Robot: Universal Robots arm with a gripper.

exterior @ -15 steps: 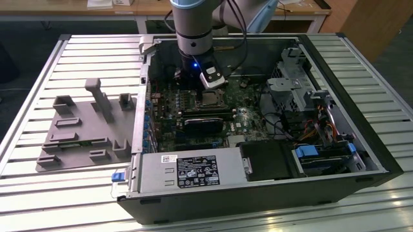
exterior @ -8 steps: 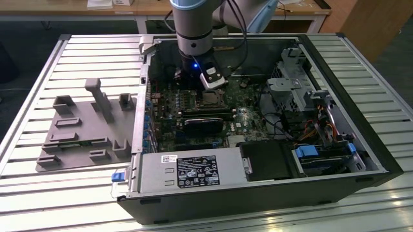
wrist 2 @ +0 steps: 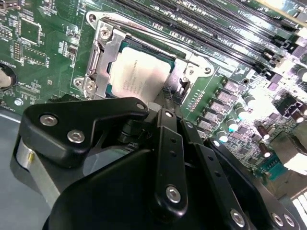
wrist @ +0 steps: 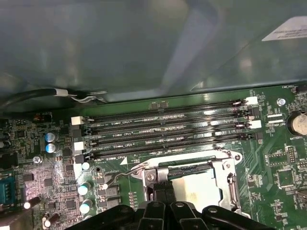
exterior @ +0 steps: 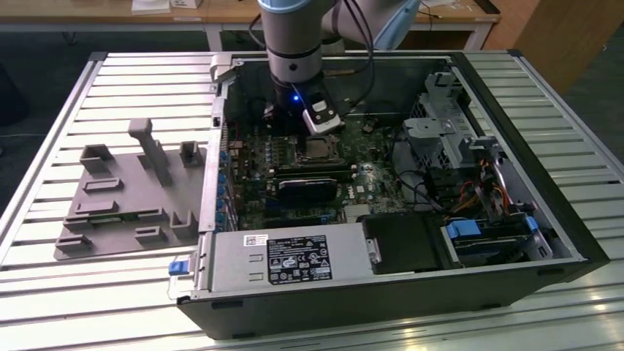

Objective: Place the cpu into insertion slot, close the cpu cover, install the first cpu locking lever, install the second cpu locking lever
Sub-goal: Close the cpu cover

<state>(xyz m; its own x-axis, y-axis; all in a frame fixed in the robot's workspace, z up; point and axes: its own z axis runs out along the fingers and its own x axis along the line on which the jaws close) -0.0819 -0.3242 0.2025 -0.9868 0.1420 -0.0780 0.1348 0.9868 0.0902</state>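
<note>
One cpu (wrist 2: 144, 76) sits flat in the insertion slot (exterior: 319, 148). Its pale top shows through the window of the cpu cover (wrist 2: 103, 50), which lies down over it.

Gripper (wrist: 162, 188): fingers (wrist: 156, 191) drawn together, nothing visible between them. The tips are at the socket's edge, just beside a thin wire locking lever (wrist: 125, 174). That lever stands out from the frame and looks unlatched. A second lever (wrist: 192, 157) runs along the side nearest the long black memory slots (wrist: 163, 127); cannot tell whether it is hooked.

Risks, as judged:
- The wire is thin and springy. A tip could slide off it and strike the green circuit board (wrist: 278, 158) or the small capacitors (wrist: 85, 189) close by.
- If the cover is not fully seated, levering it down could load the cpu unevenly.
- A lever that misses its hook would spring back.
</note>
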